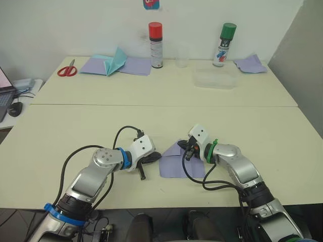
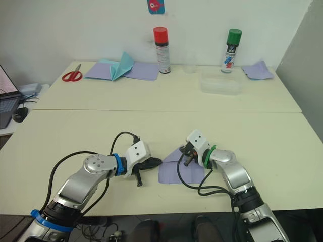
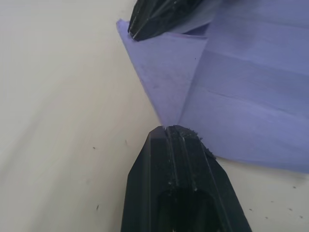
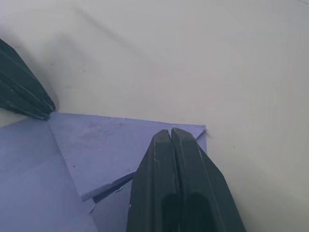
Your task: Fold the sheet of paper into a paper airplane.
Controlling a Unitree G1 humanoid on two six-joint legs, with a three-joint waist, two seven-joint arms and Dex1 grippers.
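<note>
Sheet of paper (image 1: 181, 162) between left end effector (image 1: 156, 157) and right end effector (image 1: 182, 146), touching both.

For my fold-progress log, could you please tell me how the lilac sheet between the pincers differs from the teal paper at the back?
The sheet of paper lies nearly flat at the table's near edge, one corner folded over; the teal paper stands up in a peak at the far side. The sheet has the left pincer and right pincer at it; the teal paper has neither. Both are creased.
</note>
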